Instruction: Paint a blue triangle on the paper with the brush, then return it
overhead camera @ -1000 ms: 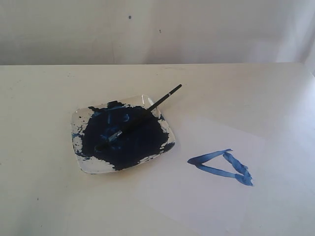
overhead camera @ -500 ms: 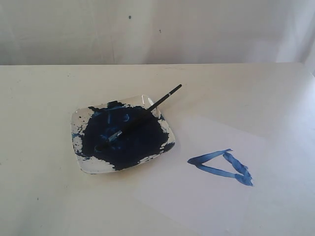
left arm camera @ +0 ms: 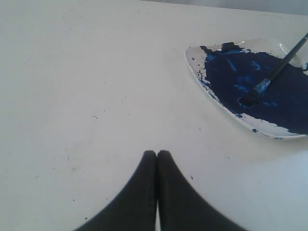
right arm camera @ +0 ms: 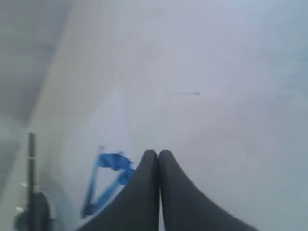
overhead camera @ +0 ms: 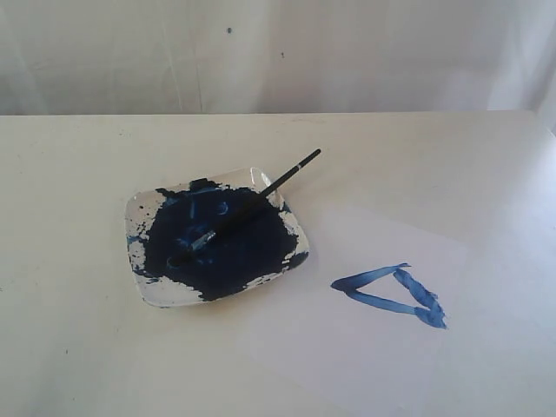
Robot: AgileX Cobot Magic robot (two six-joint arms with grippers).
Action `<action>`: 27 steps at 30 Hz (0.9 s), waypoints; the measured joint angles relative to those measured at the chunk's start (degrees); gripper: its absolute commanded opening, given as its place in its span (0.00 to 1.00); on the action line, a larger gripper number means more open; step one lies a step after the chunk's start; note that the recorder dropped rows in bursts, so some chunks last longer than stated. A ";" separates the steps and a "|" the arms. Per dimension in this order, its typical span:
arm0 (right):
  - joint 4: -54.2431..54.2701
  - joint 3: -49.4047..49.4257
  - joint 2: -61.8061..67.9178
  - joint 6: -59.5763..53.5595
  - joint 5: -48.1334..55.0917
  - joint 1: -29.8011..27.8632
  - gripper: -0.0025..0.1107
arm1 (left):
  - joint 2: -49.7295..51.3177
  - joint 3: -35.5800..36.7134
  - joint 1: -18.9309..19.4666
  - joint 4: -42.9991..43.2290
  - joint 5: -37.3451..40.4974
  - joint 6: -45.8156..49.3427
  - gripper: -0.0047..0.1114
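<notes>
In the exterior view, a pale wall (overhead camera: 391,52) stood behind the off-white worktop (overhead camera: 69,330), where the brush (overhead camera: 252,201) lay across the paint-smeared dish (overhead camera: 165,297), beside the paper (overhead camera: 365,347) bearing the blue triangle (overhead camera: 382,303). In the left wrist view, the left gripper (left arm camera: 157,155) was clenched on nothing over the faintly speckled worktop, with dish and brush well ahead of it. In the right wrist view, the right gripper (right arm camera: 159,154) was likewise clenched and empty, the triangle near its tips.

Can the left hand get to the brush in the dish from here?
Probably yes. Only bare table lies between the left hand and the dish, and the brush lies uncovered in it. The hand is shut, so it must open first.
</notes>
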 measured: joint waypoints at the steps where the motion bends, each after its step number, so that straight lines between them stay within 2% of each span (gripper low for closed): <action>1: 1.06 0.29 0.00 -4.03 1.69 0.00 0.02 | 0.00 0.00 0.00 0.00 0.00 0.00 0.04; 6: 4.00 0.55 0.00 -32.25 1.40 0.00 0.02 | 0.00 0.00 0.00 0.00 0.00 0.00 0.04; 13: 11.04 2.88 -3.39 -65.88 -13.32 0.00 0.02 | 0.00 0.00 0.00 0.00 0.00 -0.09 0.04; 17: 16.99 2.88 -8.55 -84.54 -14.46 -0.68 0.02 | 0.00 0.00 0.00 0.00 0.00 -0.09 0.04; 21: 19.43 2.88 -10.59 -93.21 -14.16 -3.01 0.02 | 0.00 0.00 0.00 0.00 0.00 -0.09 0.04; 27: 20.82 2.88 -10.68 -93.61 -13.95 -8.41 0.02 | 0.00 0.00 0.00 0.00 0.00 -0.09 0.04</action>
